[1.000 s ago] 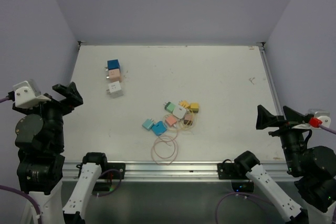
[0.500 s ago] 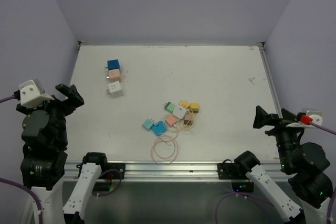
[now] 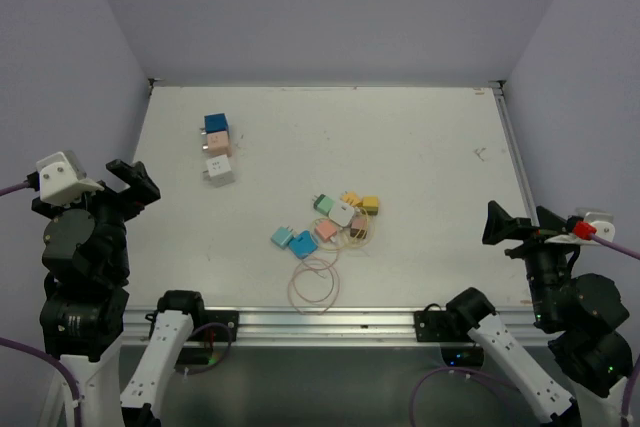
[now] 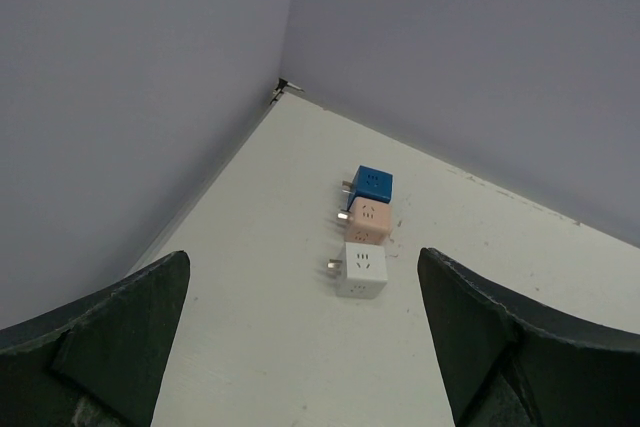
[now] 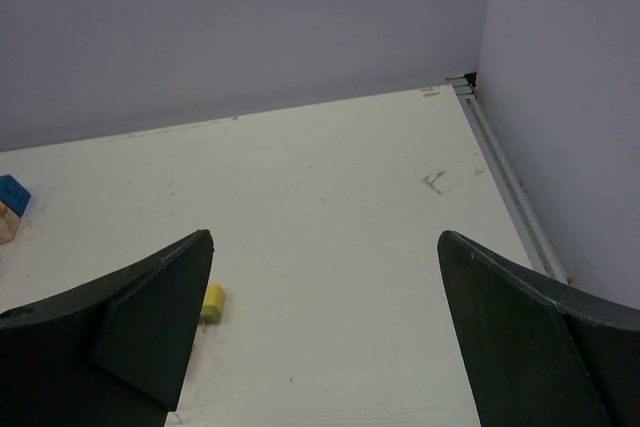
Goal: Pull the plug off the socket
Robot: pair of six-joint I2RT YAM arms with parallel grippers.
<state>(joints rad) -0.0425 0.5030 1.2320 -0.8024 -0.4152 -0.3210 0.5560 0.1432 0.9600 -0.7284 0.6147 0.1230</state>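
Surface: white table [image 3: 430, 147], purple walls [image 3: 330, 7] on three sides | left gripper [image 3: 133, 183] spread wide, empty, at left edge | right gripper [image 3: 508, 228] spread wide, empty, beside right rail [image 3: 515, 162] | cube sockets [image 3: 217, 147] blue, pink, white, in a row, far-left | plug cluster [image 3: 340, 215] with looped cable [image 3: 314, 282], centre, well apart from both grippers, bare table around it.

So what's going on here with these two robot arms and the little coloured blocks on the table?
Nothing is being handled right now. The left hand and right hand are both open and empty, off at the sides of the table. A row of blue, pink and white socket cubes sits far left, and a pile of small coloured plugs with a looped cable lies mid-table.
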